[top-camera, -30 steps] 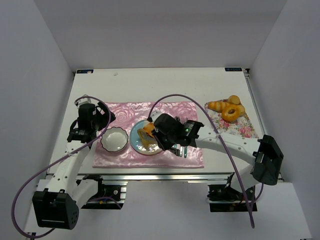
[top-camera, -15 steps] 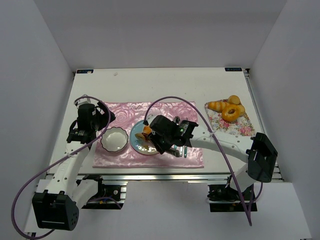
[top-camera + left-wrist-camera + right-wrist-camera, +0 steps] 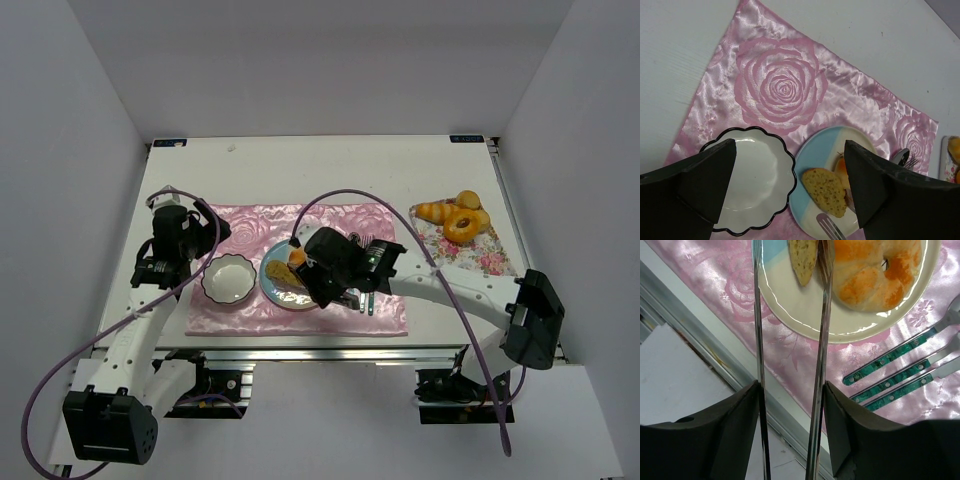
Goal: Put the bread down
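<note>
A blue and cream plate (image 3: 272,292) lies on the pink cloth (image 3: 300,222). On it lie a speckled bread slice (image 3: 278,271) and a round orange bun (image 3: 296,256). My right gripper (image 3: 335,278) holds metal tongs (image 3: 823,315). The tong arms stand apart just above the plate's near side, with the slice (image 3: 802,257) between their tips and the bun (image 3: 872,270) to their right. My left gripper (image 3: 180,245) is open and empty, hovering over the cloth. In the left wrist view it (image 3: 787,165) frames the slice (image 3: 826,191) and the plate (image 3: 815,160).
A white scalloped bowl (image 3: 228,278) with a black rim sits left of the plate. Green-handled cutlery (image 3: 366,300) lies on the cloth to the plate's right. A floral board (image 3: 480,255) at the right carries several more breads (image 3: 455,218). The table's front rail (image 3: 700,335) is close below.
My right arm stayed over the plate. The bread slice now lies flat on the plate's left side, and the tong arms stand apart.
</note>
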`<state>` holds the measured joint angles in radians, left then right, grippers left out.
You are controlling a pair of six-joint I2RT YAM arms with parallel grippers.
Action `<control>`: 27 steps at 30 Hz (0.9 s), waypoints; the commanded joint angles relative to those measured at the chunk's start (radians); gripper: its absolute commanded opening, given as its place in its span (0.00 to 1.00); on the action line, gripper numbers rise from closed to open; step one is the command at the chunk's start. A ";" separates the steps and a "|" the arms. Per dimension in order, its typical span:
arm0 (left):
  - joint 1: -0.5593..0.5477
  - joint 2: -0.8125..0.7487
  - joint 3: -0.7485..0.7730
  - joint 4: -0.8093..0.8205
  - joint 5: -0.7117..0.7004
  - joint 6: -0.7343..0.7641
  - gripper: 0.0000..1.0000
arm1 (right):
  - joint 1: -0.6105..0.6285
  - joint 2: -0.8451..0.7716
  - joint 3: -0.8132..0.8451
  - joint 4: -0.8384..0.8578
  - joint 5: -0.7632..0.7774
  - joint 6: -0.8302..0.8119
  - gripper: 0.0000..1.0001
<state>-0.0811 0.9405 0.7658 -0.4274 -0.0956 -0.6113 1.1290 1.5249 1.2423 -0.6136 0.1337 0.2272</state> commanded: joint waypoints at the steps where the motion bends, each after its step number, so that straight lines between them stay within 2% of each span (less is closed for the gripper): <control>1: -0.003 -0.031 0.041 -0.011 0.014 -0.007 0.98 | 0.005 -0.078 0.042 0.014 0.014 0.000 0.57; 4: -0.003 -0.032 0.044 -0.013 0.019 -0.008 0.98 | 0.003 -0.127 0.048 0.023 0.036 0.012 0.56; 8: -0.003 -0.035 0.049 -0.013 0.023 -0.011 0.98 | -0.009 -0.207 0.059 0.020 0.176 0.053 0.53; 9: -0.003 -0.037 0.050 -0.013 0.023 -0.011 0.98 | -0.020 -0.229 0.063 0.014 0.205 0.090 0.48; 12: -0.003 -0.037 0.053 -0.011 0.028 -0.011 0.98 | -0.136 -0.258 0.063 0.035 0.213 0.107 0.43; 14: -0.002 -0.035 0.052 -0.008 0.031 -0.011 0.98 | -0.280 -0.261 0.045 0.092 0.129 0.101 0.42; 15: -0.003 -0.034 0.050 -0.005 0.030 -0.008 0.98 | -0.361 -0.256 0.040 0.115 0.121 0.098 0.42; 16: -0.003 -0.032 0.049 -0.002 0.030 -0.008 0.98 | -0.392 -0.250 0.040 0.135 0.129 0.080 0.42; 20: -0.002 -0.019 0.040 0.024 0.025 -0.004 0.98 | -0.515 -0.166 0.080 0.265 0.225 -0.005 0.43; 22: -0.003 -0.013 0.023 0.047 0.030 0.013 0.98 | -0.601 -0.119 0.114 0.317 0.202 -0.014 0.43; 24: -0.003 -0.011 0.006 0.094 0.036 0.025 0.98 | -0.676 -0.022 0.167 0.360 0.132 -0.020 0.43; 27: -0.003 0.000 -0.003 0.139 0.048 0.048 0.98 | -0.731 0.156 0.273 0.394 0.161 -0.051 0.43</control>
<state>-0.0811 0.9337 0.7734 -0.3603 -0.0689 -0.5980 0.4492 1.5696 1.4113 -0.3473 0.2855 0.2256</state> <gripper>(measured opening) 0.979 0.438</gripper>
